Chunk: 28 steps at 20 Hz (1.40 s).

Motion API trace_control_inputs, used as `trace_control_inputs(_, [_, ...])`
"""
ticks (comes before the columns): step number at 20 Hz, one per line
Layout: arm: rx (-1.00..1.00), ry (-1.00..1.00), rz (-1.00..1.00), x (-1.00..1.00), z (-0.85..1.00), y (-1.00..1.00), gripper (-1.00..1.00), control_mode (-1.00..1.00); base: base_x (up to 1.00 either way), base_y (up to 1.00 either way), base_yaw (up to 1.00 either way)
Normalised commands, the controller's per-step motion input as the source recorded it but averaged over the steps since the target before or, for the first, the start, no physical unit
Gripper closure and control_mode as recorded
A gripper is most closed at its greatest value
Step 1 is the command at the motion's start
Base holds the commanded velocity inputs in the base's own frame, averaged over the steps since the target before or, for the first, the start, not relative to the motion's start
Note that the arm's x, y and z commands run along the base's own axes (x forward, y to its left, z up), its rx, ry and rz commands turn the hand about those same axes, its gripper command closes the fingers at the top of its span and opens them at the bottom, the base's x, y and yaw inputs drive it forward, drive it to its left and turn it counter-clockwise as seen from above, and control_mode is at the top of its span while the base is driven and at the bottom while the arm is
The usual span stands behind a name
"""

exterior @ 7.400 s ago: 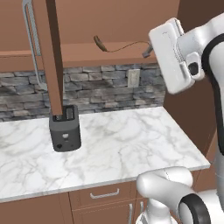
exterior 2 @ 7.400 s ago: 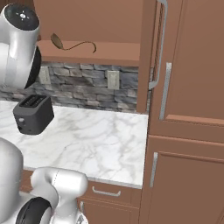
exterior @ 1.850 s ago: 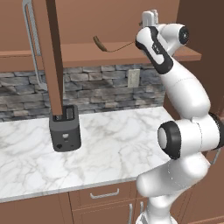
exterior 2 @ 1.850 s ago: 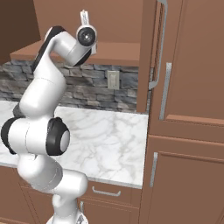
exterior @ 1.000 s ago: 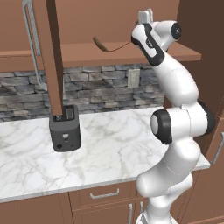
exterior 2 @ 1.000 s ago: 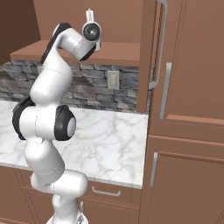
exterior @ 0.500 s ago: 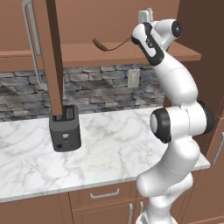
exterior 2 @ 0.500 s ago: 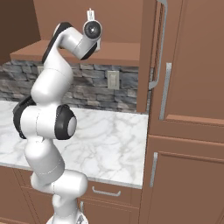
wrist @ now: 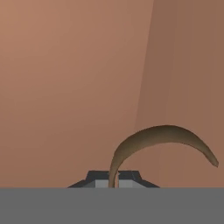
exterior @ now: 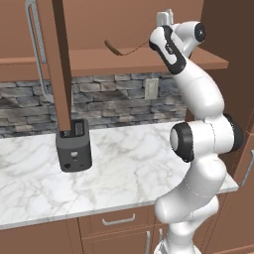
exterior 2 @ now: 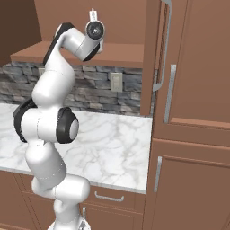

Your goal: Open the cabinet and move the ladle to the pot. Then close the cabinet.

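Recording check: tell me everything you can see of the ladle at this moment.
The ladle sits inside the open cabinet, above its wooden shelf. From the left base view it reads as a thin, curved brown form, its darker broad end at the left and a slim stem running right toward the gripper. In the hand view the stem arcs up from between the dark finger tips, which look closed on it. Its bowl's shape is hard to tell.

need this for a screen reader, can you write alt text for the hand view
A curved brown ladle arches up from between the gripper fingertips at the bottom edge, against the plain brown inside wall of the cabinet.
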Motion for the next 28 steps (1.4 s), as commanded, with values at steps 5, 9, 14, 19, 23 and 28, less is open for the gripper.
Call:
trace_control_inputs(5, [0.01,0.00,-0.03,-0.02,0.00,0.06,1.00,-1.00,0.00,0.00,0.00])
trace_control_inputs(9, [-0.02,-0.04,-0.05,-0.29,0.00,0.14,1.00,-1.00,0.00,0.00,0.00])
trace_control_inputs(14, [0.00,-0.01,-0.06,-0.54,0.05,0.04,1.00,-1.00,0.00,0.00,0.00])
trace_control_inputs(19, [0.04,0.03,-0.06,-0.54,0.11,0.00,1.00,-1.00,0.00,0.00,0.00])
trace_control_inputs(23, [0.07,0.07,-0.09,-0.56,0.10,0.00,1.00,-1.00,0.00,0.00,0.00])
trace_control_inputs(28, [0.06,0.06,-0.10,-0.71,0.01,0.00,1.00,-1.00,0.00,0.00,0.00])
